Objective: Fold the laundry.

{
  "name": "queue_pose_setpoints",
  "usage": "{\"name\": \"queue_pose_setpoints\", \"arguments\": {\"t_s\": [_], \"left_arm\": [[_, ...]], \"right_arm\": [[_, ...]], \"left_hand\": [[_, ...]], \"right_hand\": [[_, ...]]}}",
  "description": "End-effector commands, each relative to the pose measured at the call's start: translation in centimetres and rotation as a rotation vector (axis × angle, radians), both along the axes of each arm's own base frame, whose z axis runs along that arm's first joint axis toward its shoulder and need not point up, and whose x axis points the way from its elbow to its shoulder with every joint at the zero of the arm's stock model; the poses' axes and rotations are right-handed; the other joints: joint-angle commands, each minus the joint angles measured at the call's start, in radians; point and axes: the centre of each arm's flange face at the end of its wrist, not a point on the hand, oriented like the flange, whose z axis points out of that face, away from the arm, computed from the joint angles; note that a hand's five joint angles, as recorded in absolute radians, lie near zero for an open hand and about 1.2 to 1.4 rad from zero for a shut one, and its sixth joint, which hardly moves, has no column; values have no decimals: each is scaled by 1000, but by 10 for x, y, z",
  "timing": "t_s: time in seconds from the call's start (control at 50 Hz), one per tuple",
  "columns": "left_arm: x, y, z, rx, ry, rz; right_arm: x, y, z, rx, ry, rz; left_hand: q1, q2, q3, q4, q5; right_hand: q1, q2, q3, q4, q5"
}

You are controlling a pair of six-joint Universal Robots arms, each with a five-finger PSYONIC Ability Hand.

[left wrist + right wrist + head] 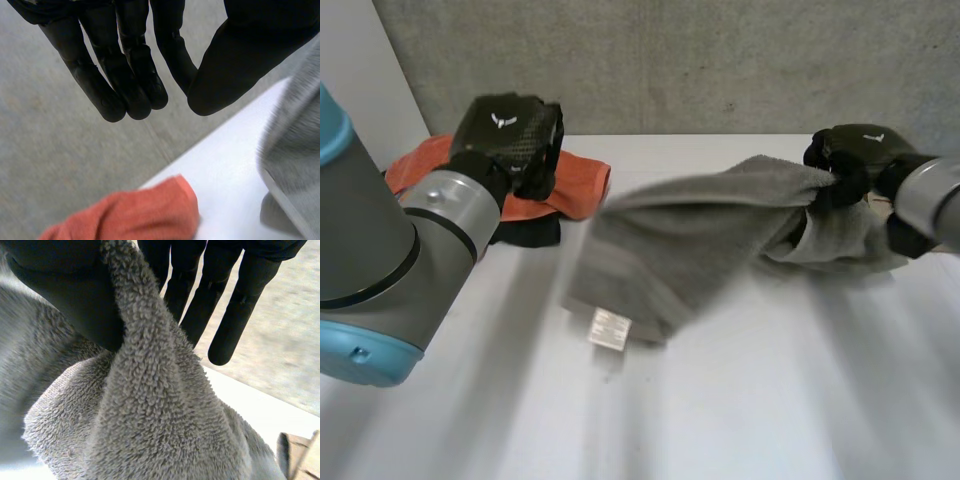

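Observation:
A grey towel hangs stretched over the white table, its right end lifted. A white label shows at its low left end, which swings above the table. My right hand is shut on the towel's right end. In the right wrist view the towel runs up between the thumb and the fingers. My left hand hovers above an orange cloth, with fingers and thumb drawn together on nothing. The towel's edge lies beside it.
A black cloth lies partly under the orange cloth at the table's back left. A grey wall stands right behind the table. A tan thing lies on the table past the towel.

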Motion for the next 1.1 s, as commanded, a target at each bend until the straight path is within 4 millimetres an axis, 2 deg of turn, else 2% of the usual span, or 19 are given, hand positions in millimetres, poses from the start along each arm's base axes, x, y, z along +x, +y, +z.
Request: {"name": "queue_pose_setpoints", "arguments": {"t_s": [0.02,0.12,0.2,0.24,0.26,0.34,0.42,0.46,0.48,0.56,0.7,0.82,0.88,0.9,0.92,0.94,0.96,1.04,1.1], "left_arm": [[-9,-24,-53,120,-57,-57],[-22,-47,-60,83,-30,-52],[-35,-52,-60,78,11,-71],[-39,-47,-63,108,20,-79],[-40,-39,-68,162,18,-77],[-33,-21,-89,302,-7,-28],[-28,-6,-108,388,-24,10],[-28,-1,-113,409,-22,11],[-28,2,-118,425,-17,9],[-31,0,-129,449,10,3],[-49,-1,-136,492,89,-47],[-61,-2,-140,522,138,-63],[-68,1,-143,558,160,-76],[-69,3,-143,573,165,-79],[-70,8,-144,611,170,-90],[-70,10,-144,625,169,-86],[-69,11,-144,640,170,-83],[-55,7,-128,631,174,-15],[-30,-7,-100,538,178,90]], "right_arm": [[-3,15,11,167,88,165],[0,2,-5,152,231,191],[15,9,-18,173,325,223],[20,14,-22,190,346,231],[20,17,-24,202,356,226],[23,23,-22,191,335,227],[31,35,-3,116,276,225],[33,41,8,87,249,222],[35,48,19,60,221,221],[36,65,41,32,158,212],[48,99,61,-5,100,275],[52,119,78,-44,60,304],[52,124,86,-67,34,304],[52,124,87,-72,30,302],[52,122,90,-92,21,292],[51,119,89,-96,19,289],[51,117,89,-99,14,283],[38,94,81,-91,25,222],[27,76,72,-61,45,179]], "left_hand": [[253,198,208,198,213],[253,198,208,198,213],[210,155,165,155,170],[-249,-304,-294,-304,-289],[-580,-635,-625,-635,-620],[-891,-946,-936,-946,-931],[-968,-1024,-1014,-1024,-1008],[-968,-1024,-1014,-1024,-1008],[-968,-1024,-1014,-1024,-1008],[-968,-1024,-1014,-1024,-1008],[-968,-1024,-1014,-1024,-1008],[-968,-1024,-1014,-1024,-1008],[-760,-816,-806,-815,-800],[-585,-640,-630,-640,-625],[-130,-185,-175,-185,-170],[134,78,88,78,94],[252,197,207,197,212],[253,198,208,198,213],[253,198,208,198,213]], "right_hand": [[304,232,215,203,249],[304,232,215,203,249],[304,232,215,203,249],[304,232,215,203,249],[304,232,215,203,249],[304,232,215,203,249],[304,232,215,203,249],[304,232,215,203,249],[304,232,215,203,249],[304,232,215,203,249],[304,232,215,203,249],[304,232,215,203,249],[304,232,215,203,249],[304,232,215,203,249],[304,232,215,203,249],[304,232,215,203,249],[304,232,215,203,249],[304,232,215,203,249],[304,232,215,203,249]]}}
